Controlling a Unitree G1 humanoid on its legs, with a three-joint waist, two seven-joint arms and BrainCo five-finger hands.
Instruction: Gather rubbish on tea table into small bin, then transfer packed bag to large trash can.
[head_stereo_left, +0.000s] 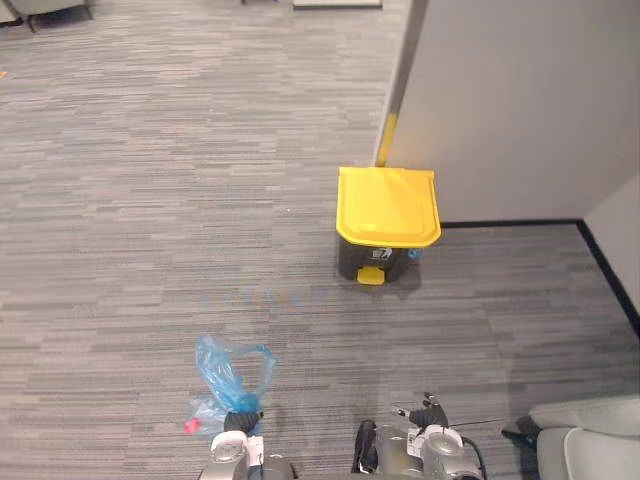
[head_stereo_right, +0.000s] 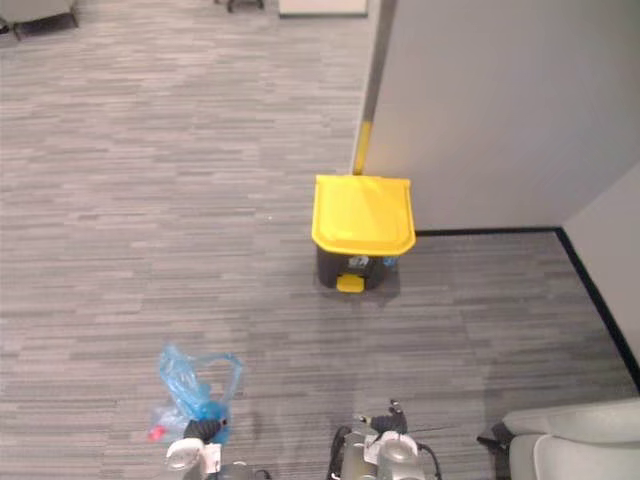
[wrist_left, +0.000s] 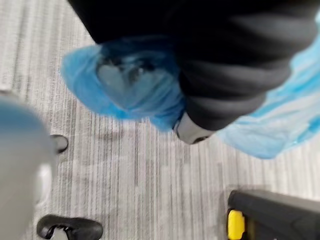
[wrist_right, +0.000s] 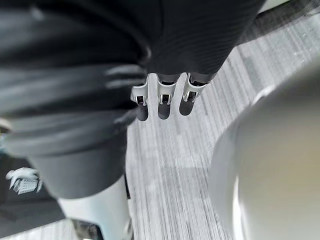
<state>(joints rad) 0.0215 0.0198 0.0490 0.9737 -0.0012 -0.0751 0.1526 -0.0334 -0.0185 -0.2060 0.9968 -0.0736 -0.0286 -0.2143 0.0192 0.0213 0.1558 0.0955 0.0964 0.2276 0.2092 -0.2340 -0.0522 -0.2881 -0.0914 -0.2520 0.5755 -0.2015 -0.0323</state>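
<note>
Left hand (head_stereo_left: 240, 405): at 7 o'clock, fingers clenched round the neck of the crumpled blue plastic rubbish bag (head_stereo_left: 232, 368).
Right hand (wrist_right: 160, 97): fingers loosely straight, holding nothing, above the grey striped carpet (head_stereo_left: 150, 200).
Large dark trash can with yellow lid (head_stereo_left: 387, 205): at 12 o'clock, lid down, against the grey wall (head_stereo_left: 520, 100), well apart from the bag.

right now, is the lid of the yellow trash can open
No, the yellow lid lies flat and shut on the dark trash can, and the blue bag is in the left hand.
</note>
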